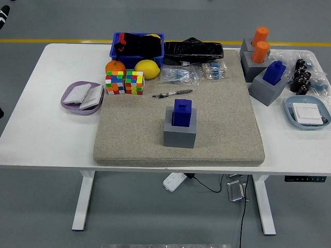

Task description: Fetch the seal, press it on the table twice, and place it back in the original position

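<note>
A blue seal [182, 112] stands upright in a grey block holder [180, 134] near the middle of the beige felt mat [227, 129]. A second blue seal [274, 72] sits in its own grey holder [265, 92] at the mat's right edge. Behind it, two orange seals [260, 44] stand in their own grey holders [250, 66]. The left hand's fingertips show at the left edge of the head view, and nothing touches any seal.
At the mat's back lie two colour cubes [124, 82], an orange [114, 66], a lemon [147, 68], a pen [172, 93], a blue bin [137, 45] and plastic bags [194, 72]. A purple dish [81, 97] sits left, a blue dish [308, 112] right.
</note>
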`<move>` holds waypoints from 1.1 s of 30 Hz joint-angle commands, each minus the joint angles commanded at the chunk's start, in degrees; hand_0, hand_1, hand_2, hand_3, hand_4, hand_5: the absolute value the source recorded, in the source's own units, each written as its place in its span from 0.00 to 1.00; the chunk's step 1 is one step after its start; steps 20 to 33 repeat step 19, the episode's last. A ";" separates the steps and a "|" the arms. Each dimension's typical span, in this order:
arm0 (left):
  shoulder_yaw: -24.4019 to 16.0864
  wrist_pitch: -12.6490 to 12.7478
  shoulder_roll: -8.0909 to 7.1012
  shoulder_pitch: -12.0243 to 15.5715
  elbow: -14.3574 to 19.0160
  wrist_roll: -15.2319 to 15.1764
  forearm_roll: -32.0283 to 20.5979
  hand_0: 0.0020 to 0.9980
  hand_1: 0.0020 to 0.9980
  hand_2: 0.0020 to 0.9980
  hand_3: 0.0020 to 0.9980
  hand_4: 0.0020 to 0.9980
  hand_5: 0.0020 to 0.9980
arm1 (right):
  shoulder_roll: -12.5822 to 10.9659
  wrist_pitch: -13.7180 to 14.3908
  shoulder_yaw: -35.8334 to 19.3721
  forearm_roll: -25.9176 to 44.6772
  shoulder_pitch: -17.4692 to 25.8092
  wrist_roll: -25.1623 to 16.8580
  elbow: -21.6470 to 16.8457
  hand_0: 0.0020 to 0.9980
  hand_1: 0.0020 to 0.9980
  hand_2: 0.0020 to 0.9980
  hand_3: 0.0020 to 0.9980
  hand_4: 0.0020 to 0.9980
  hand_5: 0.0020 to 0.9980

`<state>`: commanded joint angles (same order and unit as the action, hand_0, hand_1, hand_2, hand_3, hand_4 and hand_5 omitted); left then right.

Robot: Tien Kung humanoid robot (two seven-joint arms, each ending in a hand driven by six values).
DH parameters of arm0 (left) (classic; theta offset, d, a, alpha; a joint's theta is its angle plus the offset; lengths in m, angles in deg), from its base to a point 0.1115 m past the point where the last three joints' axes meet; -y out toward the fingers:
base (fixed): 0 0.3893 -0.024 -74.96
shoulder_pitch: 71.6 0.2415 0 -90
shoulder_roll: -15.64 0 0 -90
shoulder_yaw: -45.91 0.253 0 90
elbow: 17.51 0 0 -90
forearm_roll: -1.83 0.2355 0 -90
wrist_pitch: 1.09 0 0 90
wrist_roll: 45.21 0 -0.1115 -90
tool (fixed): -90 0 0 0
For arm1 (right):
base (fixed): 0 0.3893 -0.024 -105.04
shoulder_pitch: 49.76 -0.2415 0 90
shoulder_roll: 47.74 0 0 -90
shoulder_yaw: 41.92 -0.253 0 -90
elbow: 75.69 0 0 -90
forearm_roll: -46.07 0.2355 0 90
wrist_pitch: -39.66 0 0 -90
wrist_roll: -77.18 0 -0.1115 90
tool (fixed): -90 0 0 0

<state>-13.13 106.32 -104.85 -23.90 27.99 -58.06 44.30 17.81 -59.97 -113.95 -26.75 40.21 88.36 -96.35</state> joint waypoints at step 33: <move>0.68 -0.19 -0.28 0.29 0.37 0.42 0.25 0.92 0.94 0.95 0.94 0.82 0.37 | -0.14 0.28 0.82 0.11 0.00 0.19 -0.01 0.93 0.78 0.78 0.79 0.84 0.47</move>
